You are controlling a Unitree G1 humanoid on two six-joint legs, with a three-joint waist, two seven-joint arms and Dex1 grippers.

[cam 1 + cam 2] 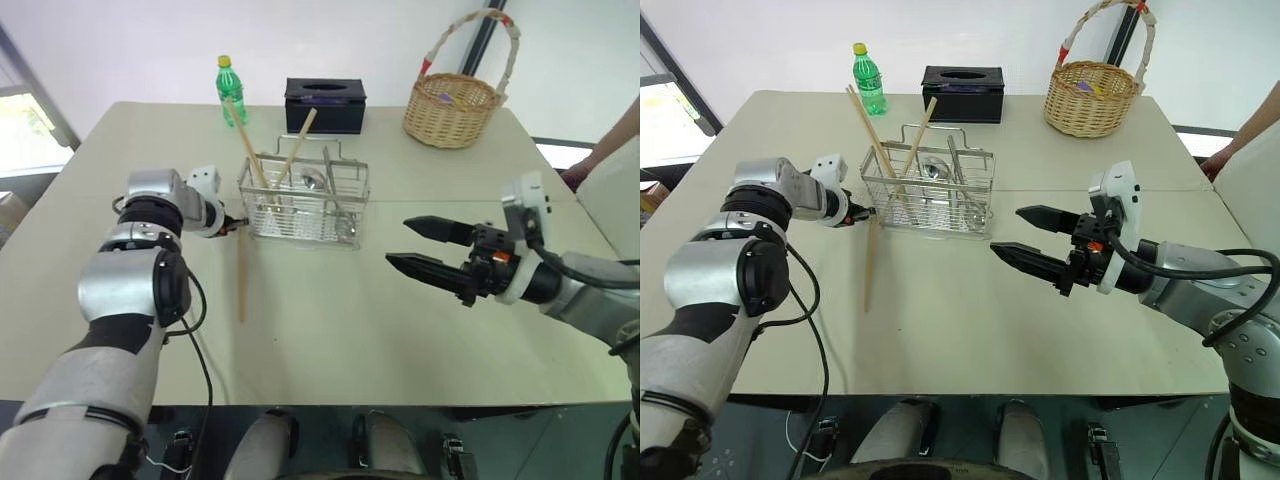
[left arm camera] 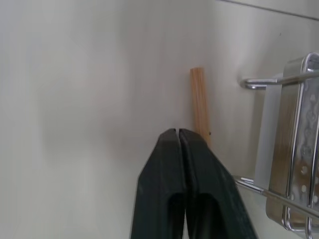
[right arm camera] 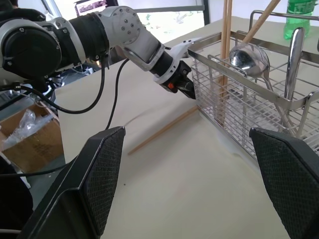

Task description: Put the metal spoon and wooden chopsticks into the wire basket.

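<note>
Beside the wire basket (image 1: 305,200), the left gripper (image 1: 238,226) has pinched shut beside the loose chopstick (image 1: 241,275), missing it; right gripper (image 1: 428,247) waits wide.

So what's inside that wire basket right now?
The wire basket holds a metal spoon, bowl up, and three wooden chopsticks leaning out over its rim. Another metal utensil stands beside the spoon; its lower end is hidden behind the grid.

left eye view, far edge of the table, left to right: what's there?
green bottle → black tissue box → wicker basket
</note>
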